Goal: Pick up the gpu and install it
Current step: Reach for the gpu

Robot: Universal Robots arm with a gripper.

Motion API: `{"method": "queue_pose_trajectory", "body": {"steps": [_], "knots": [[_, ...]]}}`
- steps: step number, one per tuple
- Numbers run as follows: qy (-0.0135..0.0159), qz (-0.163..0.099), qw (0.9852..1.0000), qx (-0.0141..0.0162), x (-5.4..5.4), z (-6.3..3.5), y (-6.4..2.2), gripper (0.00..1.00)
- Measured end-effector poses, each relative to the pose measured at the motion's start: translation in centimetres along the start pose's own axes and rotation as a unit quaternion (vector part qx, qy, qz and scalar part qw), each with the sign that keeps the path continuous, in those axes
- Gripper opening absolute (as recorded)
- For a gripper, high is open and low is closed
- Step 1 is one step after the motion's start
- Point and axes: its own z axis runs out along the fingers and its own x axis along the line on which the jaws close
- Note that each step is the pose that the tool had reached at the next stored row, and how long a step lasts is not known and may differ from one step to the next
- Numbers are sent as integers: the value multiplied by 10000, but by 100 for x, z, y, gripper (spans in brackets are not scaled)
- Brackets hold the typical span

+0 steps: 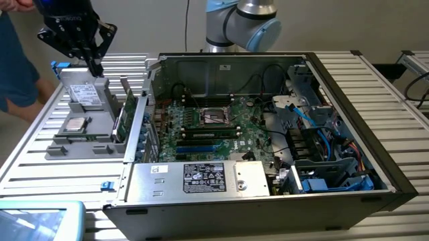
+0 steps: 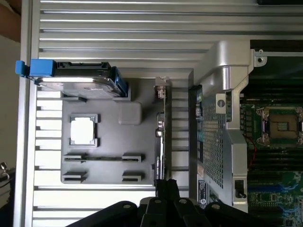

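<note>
The gpu (image 1: 123, 116) stands on its long edge in a slot of the grey holder tray (image 1: 75, 148), green board showing, just outside the open computer case (image 1: 375, 150). In the wrist view the gpu (image 2: 161, 135) appears edge-on as a thin strip with its silver bracket at the far end. My gripper (image 1: 96, 68) hangs high above the card. Its black fingers (image 2: 162, 189) are pressed together with nothing between them, lined up with the near end of the card.
On the tray lie a processor chip (image 1: 76, 124) and the drive in a blue caddy (image 2: 75, 78). Inside the case are the motherboard (image 1: 208, 125) with blue slots (image 1: 201, 148), a power supply (image 1: 201, 178) and cables. A person's arm (image 1: 17, 75) is at the exterior view's left.
</note>
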Motion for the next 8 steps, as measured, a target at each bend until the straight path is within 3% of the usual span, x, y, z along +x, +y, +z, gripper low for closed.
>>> {"method": "queue_pose_trajectory", "body": {"steps": [8], "knots": [[5,-91,10000,-2,12,2,10,12]]}}
